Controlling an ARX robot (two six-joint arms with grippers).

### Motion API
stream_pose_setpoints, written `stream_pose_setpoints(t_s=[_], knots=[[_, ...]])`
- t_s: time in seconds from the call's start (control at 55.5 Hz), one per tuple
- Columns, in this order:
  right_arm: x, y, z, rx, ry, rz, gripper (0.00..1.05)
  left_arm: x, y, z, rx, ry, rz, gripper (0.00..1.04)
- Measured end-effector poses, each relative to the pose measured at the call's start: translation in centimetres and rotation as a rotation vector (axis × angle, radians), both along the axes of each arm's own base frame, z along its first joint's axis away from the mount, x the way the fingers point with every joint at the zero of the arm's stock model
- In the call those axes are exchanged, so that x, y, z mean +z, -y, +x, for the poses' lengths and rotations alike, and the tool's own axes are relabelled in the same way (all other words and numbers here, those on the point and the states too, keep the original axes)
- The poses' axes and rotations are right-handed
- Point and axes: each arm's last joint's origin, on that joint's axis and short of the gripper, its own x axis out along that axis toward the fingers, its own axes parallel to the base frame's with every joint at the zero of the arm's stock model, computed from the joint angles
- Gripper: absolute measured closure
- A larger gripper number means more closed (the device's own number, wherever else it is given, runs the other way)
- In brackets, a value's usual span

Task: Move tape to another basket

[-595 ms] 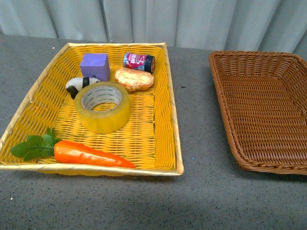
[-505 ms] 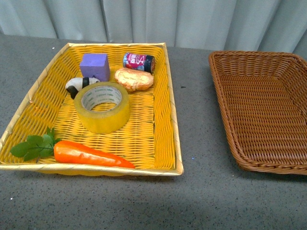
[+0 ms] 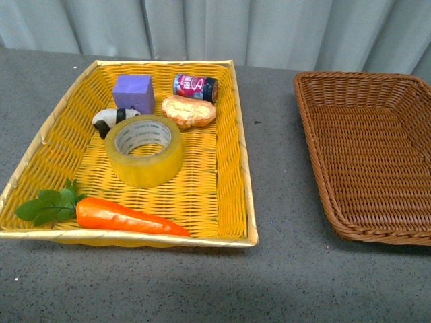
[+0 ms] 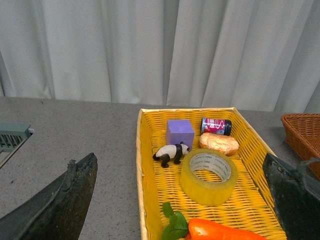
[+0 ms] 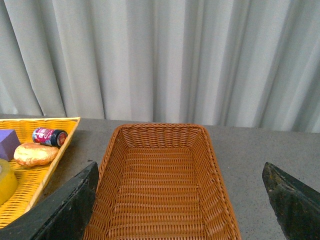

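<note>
Lying flat with its hole upward, the tape [image 3: 143, 149] sits in the middle of the yellow basket [image 3: 246, 168], white printed core showing. The same basket holds five other things. A purple cube [image 3: 133, 93] stands at the far side, and a small can [image 3: 195, 87] lies on its side to the right of it by the far wall. A bread roll [image 3: 188, 111] rests just nearer than the can. A toy panda [image 3: 111, 121] is at the tape's far-left edge, seemingly touching it. A carrot [image 3: 124, 217] lies along the near wall, its green leaves [image 3: 47, 205] to the left, apart from the tape. The brown basket [image 3: 367, 155] stands to the right on the grey table [image 3: 276, 269], apart from the yellow one with a strip of table between them; its woven floor shows bare from wall to wall. A pale curtain [image 3: 269, 30] hangs behind the table. In the left wrist view the left gripper [image 4: 179, 159] has its jaws spread wide, gripping nothing, raised above the table and facing the yellow basket. In the right wrist view the right gripper [image 5: 180, 167] is likewise spread wide and grips nothing, with the brown basket framed between its fingers.
</note>
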Motion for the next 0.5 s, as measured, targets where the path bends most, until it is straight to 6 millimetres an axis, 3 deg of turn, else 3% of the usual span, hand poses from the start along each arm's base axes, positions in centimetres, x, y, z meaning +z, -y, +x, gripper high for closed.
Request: stream_pose_setpoints(t_s=[0.505], knots=[[0.00, 0.00, 0.00, 0.000, 0.000, 0.000, 0.09, 0.00, 0.00, 0.00, 0.000, 0.000, 0.000, 0.07]])
